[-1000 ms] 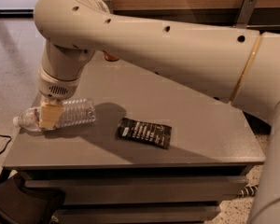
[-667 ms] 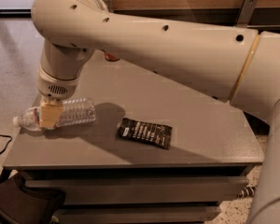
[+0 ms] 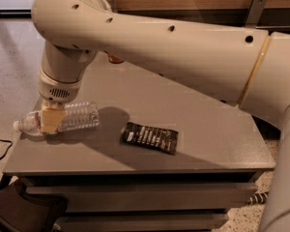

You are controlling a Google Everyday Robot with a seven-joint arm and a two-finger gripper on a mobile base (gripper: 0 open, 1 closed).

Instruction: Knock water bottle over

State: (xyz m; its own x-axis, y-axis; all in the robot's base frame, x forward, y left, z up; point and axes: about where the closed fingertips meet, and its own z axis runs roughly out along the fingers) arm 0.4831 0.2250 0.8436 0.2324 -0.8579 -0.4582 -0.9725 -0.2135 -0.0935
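Note:
The water bottle lies on its side near the left edge of the grey table, its white cap pointing left. It is clear ribbed plastic. My gripper hangs from the wrist over the bottle's middle, with a tan finger in front of the bottle. The large cream arm crosses the top of the view from the right.
A dark snack packet lies flat at the table's middle front. A small orange-red object peeks out behind the arm at the table's back. The table's left edge is just beside the bottle's cap. A dark bag sits on the floor at lower left.

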